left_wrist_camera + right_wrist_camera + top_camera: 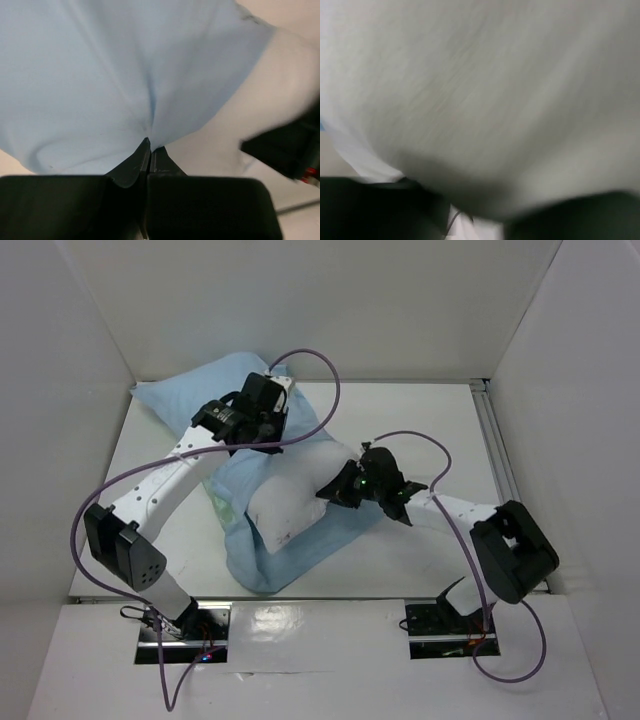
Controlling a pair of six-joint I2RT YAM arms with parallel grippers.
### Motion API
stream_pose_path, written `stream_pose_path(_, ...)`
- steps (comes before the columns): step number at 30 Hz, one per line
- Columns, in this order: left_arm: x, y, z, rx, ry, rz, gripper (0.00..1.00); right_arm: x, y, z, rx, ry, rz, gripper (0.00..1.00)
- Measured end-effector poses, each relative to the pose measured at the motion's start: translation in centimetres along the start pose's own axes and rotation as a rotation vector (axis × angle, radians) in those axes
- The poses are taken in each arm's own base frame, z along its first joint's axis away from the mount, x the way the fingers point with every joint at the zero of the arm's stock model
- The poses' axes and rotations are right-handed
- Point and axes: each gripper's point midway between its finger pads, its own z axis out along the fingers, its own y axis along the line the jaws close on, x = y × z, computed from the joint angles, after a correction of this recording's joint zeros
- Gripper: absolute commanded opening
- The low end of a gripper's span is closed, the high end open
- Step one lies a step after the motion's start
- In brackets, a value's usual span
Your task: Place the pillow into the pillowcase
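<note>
The white pillow [300,490] lies in the middle of the table, its far end inside the light blue pillowcase [215,380], whose cloth also lies under and round its near end. My left gripper [268,435] sits over the case's edge at the pillow's far end. In the left wrist view that gripper [150,145] is shut on a pinched fold of the pillowcase [100,75], with the pillow [260,100] to its right. My right gripper [335,488] presses against the pillow's right side. The blurred pillow [485,90] fills the right wrist view and bulges between the dark fingers [395,205].
White walls close in the table on the left, back and right. An aluminium rail [497,455] runs along the table's right edge. Purple cables [320,365] loop above both arms. A strip of the case's green face [222,505] shows left of the pillow.
</note>
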Motion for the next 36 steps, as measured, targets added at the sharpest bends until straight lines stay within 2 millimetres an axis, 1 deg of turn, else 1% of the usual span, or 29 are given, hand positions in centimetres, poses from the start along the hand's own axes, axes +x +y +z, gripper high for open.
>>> stream_pose_path(1,0.1,-0.6,-0.4,0.041,0.003,-0.005,0.00,-0.3,0.5,0.5,-0.008,0.001,-0.008,0.00)
stream_pose_path(3,-0.3,-1.9,-1.3,0.122,-0.003,-0.016,0.00,-0.9,1.6,1.2,-0.012,0.009,-0.033,0.00)
stream_pose_path(4,-0.7,-2.7,-1.9,0.170,-0.012,-0.028,0.00,-1.5,2.6,1.4,-0.015,0.007,-0.054,0.00)
stream_pose_path(6,-2.1,-4.3,-3.3,0.262,-0.043,-0.045,0.00,-2.7,4.7,1.3,-0.023,-0.008,-0.103,0.00)
stream_pose_path(9,-4.1,-6.2,-5.6,0.372,-0.087,-0.083,0.00,-4.8,8.8,0.1,-0.066,-0.086,-0.191,0.00)
stream_pose_path(10,-4.9,-6.7,-6.5,0.402,-0.107,-0.095,0.00,-5.3,9.8,-0.5,-0.075,-0.116,-0.212,0.00)
stream_pose_path(12,-6.6,-7.8,-8.4,0.461,-0.151,-0.127,0.00,-5.9,11.0,-1.9,-0.084,-0.170,-0.240,0.00)
stream_pose_path(14,-7.4,-9.1,-9.7,0.512,-0.183,-0.146,0.00,-6.3,11.2,-2.6,-0.076,-0.201,-0.248,0.00)
stream_pose_path(15,-7.4,-9.8,-10.3,0.534,-0.187,-0.156,0.00,-6.4,11.0,-2.4,-0.068,-0.207,-0.247,0.00)
stream_pose_path(16,-7.1,-10.4,-10.6,0.549,-0.183,-0.165,0.00,-6.4,10.4,-1.8,-0.050,-0.200,-0.246,0.00)
stream_pose_path(18,-6.0,-11.1,-10.6,0.564,-0.160,-0.180,0.00,-6.1,8.3,0.2,0.006,-0.172,-0.237,0.00)
stream_pose_path(19,-5.3,-11.3,-10.3,0.564,-0.141,-0.192,0.00,-5.8,7.0,1.3,0.039,-0.153,-0.230,0.00)
stream_pose_path(20,-4.7,-11.5,-10.1,0.563,-0.122,-0.197,0.00,-5.4,5.3,2.5,0.081,-0.129,-0.221,0.00)
stream_pose_path(22,-3.8,-11.8,-9.5,0.561,-0.091,-0.212,0.00,-4.3,1.1,4.6,0.180,-0.083,-0.196,0.00)
stream_pose_path(23,-3.5,-12.0,-9.4,0.563,-0.080,-0.215,0.00,-4.0,0.2,4.9,0.202,-0.072,-0.188,0.00)
stream_pose_path(24,-3.2,-12.3,-9.4,0.570,-0.073,-0.218,0.00,-3.8,-0.4,5.0,0.216,-0.063,-0.186,0.00)
stream_pose_path(25,-3.1,-12.7,-9.6,0.585,-0.067,-0.224,0.00,-3.8,-0.4,5.0,0.217,-0.063,-0.189,0.00)
stream_pose_path(27,-3.0,-13.3,-10.2,0.615,-0.064,-0.219,0.01,-4.1,0.1,4.6,0.208,-0.075,-0.204,0.00)
stream_pose_path(28,-3.0,-13.6,-10.5,0.629,-0.062,-0.218,0.14,-4.4,0.3,4.3,0.206,-0.084,-0.211,0.00)
stream_pose_path(30,-2.9,-14.0,-10.8,0.653,-0.053,-0.219,0.48,-5.1,0.5,3.6,0.209,-0.104,-0.215,0.00)
stream_pose_path(31,-3.0,-14.5,-11.2,0.681,-0.045,-0.225,0.75,-5.7,0.5,3.1,0.213,-0.120,-0.218,0.00)
stream_pose_path(32,-3.3,-15.1,-11.6,0.705,-0.047,-0.214,0.86,-6.2,0.4,2.6,0.215,-0.130,-0.221,0.00)
stream_pose_path(33,-4.0,-15.9,-12.4,0.746,-0.057,-0.204,0.94,-6.7,0.4,2.2,0.213,-0.137,-0.221,0.03)
stream_pose_path(34,-4.8,-16.7,-13.0,0.779,-0.078,-0.189,0.99,-7.1,0.8,1.7,0.199,-0.139,-0.231,0.07)
stream_pose_path(36,-6.1,-17.6,-14.0,0.810,-0.110,-0.163,0.99,-7.9,0.9,1.1,0.197,-0.134,-0.248,0.34)
